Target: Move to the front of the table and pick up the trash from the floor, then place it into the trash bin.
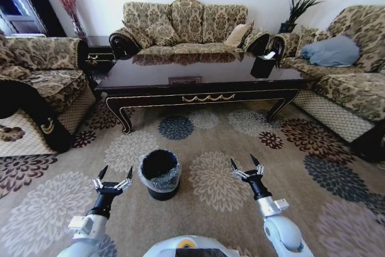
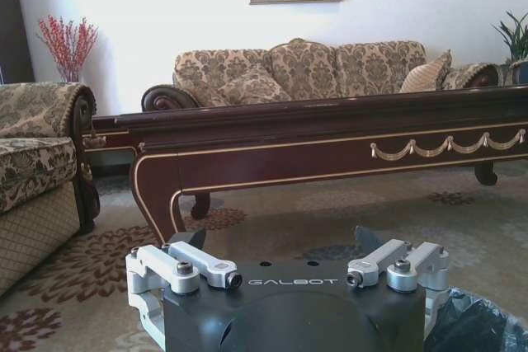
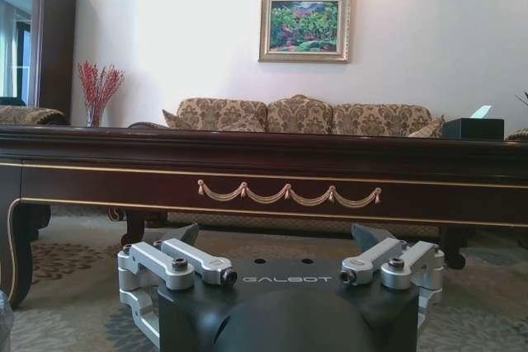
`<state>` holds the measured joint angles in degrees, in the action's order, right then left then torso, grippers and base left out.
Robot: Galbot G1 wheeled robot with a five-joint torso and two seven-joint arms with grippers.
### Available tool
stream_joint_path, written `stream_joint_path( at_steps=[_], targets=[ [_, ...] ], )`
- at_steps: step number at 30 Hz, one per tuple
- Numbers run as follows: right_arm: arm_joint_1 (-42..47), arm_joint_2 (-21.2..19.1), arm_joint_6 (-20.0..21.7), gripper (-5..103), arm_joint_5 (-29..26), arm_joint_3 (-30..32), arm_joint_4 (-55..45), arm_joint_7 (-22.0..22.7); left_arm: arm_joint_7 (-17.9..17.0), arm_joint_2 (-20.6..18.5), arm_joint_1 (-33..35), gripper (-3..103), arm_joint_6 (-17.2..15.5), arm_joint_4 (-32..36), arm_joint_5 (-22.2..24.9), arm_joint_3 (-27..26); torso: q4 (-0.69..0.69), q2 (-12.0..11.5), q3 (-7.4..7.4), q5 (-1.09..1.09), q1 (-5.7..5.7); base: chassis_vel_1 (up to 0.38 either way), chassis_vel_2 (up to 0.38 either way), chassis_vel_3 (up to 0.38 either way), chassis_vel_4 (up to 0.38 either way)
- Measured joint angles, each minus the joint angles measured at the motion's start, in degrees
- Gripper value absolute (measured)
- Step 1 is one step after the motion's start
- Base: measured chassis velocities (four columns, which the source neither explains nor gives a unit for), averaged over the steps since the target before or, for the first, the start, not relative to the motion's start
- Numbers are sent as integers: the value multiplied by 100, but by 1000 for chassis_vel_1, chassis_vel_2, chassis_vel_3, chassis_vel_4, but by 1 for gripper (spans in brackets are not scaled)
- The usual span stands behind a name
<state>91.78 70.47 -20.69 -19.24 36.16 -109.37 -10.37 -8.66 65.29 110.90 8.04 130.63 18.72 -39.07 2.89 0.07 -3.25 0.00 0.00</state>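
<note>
The long dark table with gold trim stands ahead of me, in front of the middle sofa. The small black trash bin with a plastic liner sits on the patterned floor, just right of my left gripper. My right gripper hovers low over the carpet to the bin's right. Both grippers are open and hold nothing. In the left wrist view the left gripper faces the table, with the bin's liner at the frame's corner. The right gripper faces the table's front rail. The trash is out of view.
Patterned sofas stand at the left, behind the table and at the right. A black tissue box sits on the table's right end. Open carpet lies between me and the table.
</note>
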Motion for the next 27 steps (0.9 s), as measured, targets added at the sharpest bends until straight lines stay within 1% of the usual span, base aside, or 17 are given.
stream_joint_path(
  at_steps=[27],
  targets=[
    [-2,-1,1,100,3,-4,0,3,-3,-6,-2,100,-11,-8,2,3,0,0,0,0,0,0,0,0,0]
  ],
)
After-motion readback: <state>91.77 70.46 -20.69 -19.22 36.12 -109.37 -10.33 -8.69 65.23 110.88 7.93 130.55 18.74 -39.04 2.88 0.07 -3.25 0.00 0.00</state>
